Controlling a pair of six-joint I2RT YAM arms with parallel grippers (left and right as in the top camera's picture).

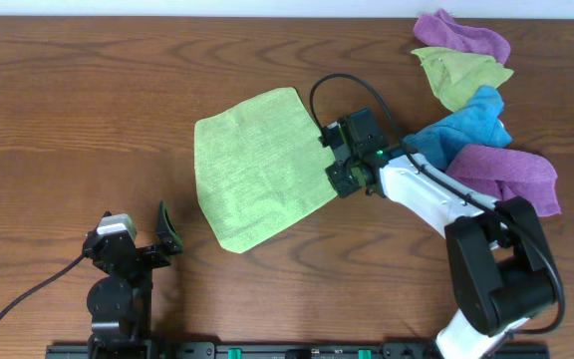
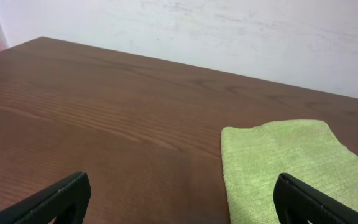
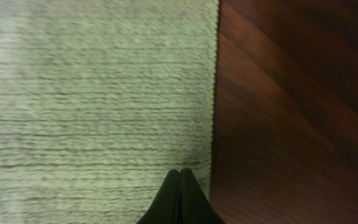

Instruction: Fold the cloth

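Observation:
A light green cloth lies flat in the middle of the wooden table, rotated a little. My right gripper is shut, its fingertips pressed together just above the cloth's right edge; the right wrist view shows the closed tips over the green weave, with nothing visible between them. My left gripper is open and empty near the table's front left. Its fingers frame bare wood, with the cloth's near corner to the right.
A pile of other cloths lies at the back right: a purple one, a light green one, a blue one and another purple one. A wall rises behind the table's far edge.

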